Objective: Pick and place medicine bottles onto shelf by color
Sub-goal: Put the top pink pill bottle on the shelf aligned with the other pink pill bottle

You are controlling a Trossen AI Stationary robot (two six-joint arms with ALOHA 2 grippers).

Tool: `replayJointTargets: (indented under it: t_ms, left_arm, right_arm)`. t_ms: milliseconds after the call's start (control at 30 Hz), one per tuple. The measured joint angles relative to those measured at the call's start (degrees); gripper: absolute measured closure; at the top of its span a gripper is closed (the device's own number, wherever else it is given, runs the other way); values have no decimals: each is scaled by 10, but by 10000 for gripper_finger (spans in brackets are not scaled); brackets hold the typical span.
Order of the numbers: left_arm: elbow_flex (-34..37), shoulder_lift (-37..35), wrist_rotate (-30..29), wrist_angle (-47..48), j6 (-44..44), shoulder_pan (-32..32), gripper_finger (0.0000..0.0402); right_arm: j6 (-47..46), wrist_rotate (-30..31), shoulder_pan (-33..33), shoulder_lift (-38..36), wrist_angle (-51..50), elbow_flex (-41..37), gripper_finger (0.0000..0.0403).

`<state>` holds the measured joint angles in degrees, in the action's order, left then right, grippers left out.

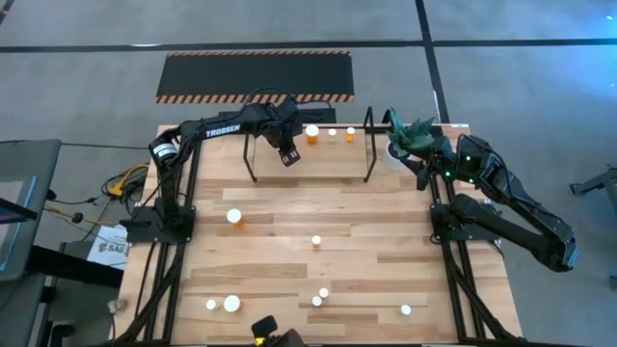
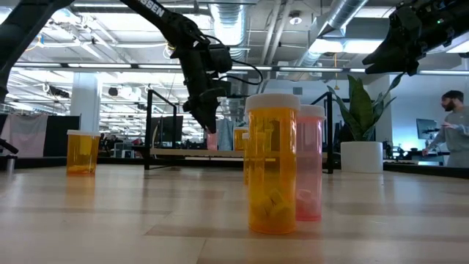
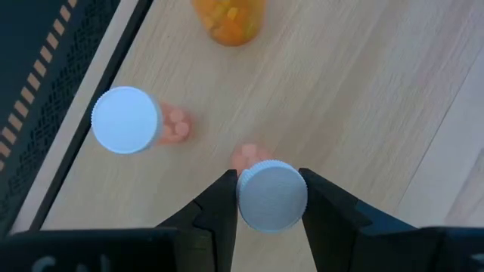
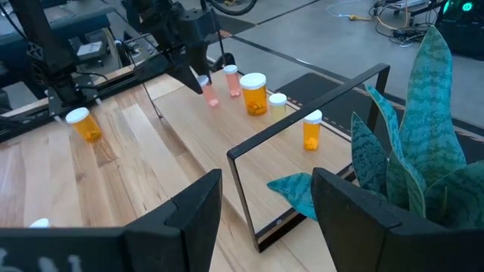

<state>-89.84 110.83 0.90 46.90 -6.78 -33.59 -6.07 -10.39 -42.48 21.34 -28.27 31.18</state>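
My left tool point(image 3: 270, 198) is clenched on a small pinkish bottle with a round white cap point(image 3: 272, 195), over the light wooden shelf board point(image 3: 340, 91). A second pinkish bottle point(image 3: 127, 121) stands near it. My right tool point(image 4: 265, 198) waits released beside the green plant point(image 4: 423, 143).

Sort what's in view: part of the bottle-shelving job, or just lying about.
Job: medicine bottles, wooden shelf, pink bottle between the left gripper fingers.
Lying about: potted plant, hazard-striped mat, person in the background.
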Motion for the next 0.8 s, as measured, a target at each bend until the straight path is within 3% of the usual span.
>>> replayJointTargets:
  t_ms: [800]
  left_arm:
    - [-9, 16, -6, -1, -18, 5, 289]
  right_arm:
    - [0, 0, 0, 0, 0, 0, 177]
